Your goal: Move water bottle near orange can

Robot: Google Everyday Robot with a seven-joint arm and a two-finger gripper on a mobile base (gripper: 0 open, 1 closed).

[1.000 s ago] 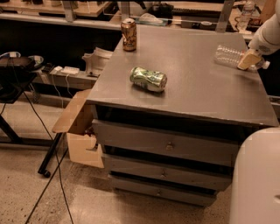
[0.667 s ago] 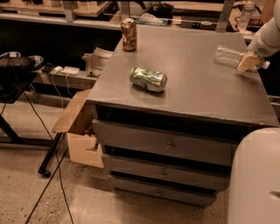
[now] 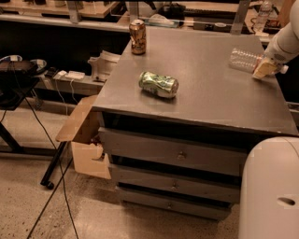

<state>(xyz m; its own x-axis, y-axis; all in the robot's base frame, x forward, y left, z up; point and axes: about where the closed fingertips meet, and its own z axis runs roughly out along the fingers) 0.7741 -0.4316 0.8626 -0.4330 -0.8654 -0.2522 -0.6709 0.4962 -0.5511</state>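
Observation:
The water bottle (image 3: pixel 244 60) is clear and ribbed and lies on its side at the far right of the grey cabinet top (image 3: pixel 205 93). My gripper (image 3: pixel 264 69) comes in from the right edge and sits at the bottle's right end, touching or very close to it. The orange can (image 3: pixel 137 37) stands upright at the far left corner of the top, well apart from the bottle.
A dented green-and-silver can (image 3: pixel 159 84) lies on its side mid-left on the top. A small white-capped bottle (image 3: pixel 263 11) stands on the back bench. An open cardboard box (image 3: pixel 84 133) and cables sit on the floor at left. A white part of my arm is at the bottom right.

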